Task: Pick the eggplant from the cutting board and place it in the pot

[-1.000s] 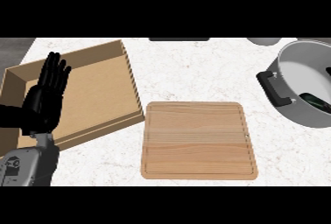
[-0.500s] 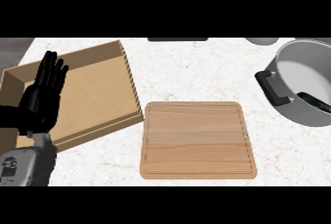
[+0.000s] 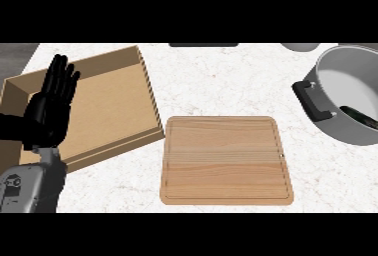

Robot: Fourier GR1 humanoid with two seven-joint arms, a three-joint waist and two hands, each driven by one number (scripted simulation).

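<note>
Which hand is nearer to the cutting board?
Left, as far as shown. The left hand is open over the wooden box, left of the cutting board; the right hand is out of view.

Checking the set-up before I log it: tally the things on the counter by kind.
Cutting board: 1
Wooden tray: 1
Pot: 1
Dark vegetable inside the pot: 1
Cut-off items at the far edge, kind unclear: 2 (dark one, pale one)
Total: 6
</note>
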